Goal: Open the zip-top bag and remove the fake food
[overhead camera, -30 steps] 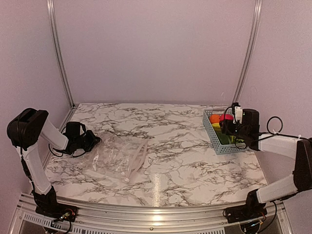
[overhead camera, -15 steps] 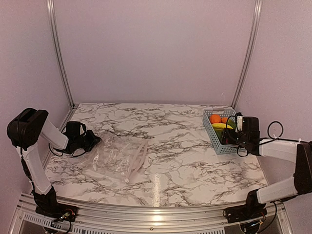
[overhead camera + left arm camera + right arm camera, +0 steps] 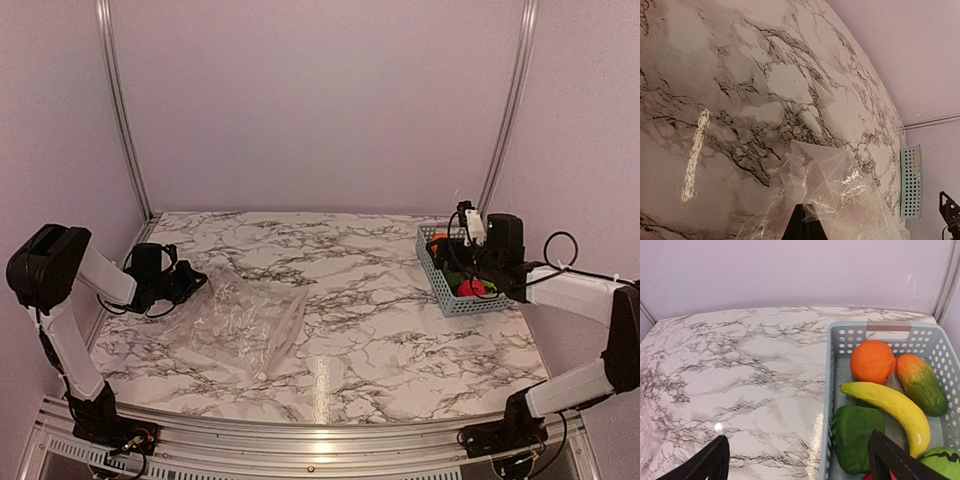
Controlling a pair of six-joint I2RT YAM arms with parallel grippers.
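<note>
Now left gripper (image 3: 802,219) pinches the zip-top bag (image 3: 840,197) — right gripper (image 3: 797,460) spread above fake food (image 3: 890,407).

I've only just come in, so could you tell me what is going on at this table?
The left gripper is shut on an edge of the zip-top bag, which lies crumpled on the left side of the marble table; no coloured pieces show inside it. The right gripper hangs open over the light blue basket at the right, holding nothing. The fake food lies in that basket: a banana, an orange, a green pepper and more.
</note>
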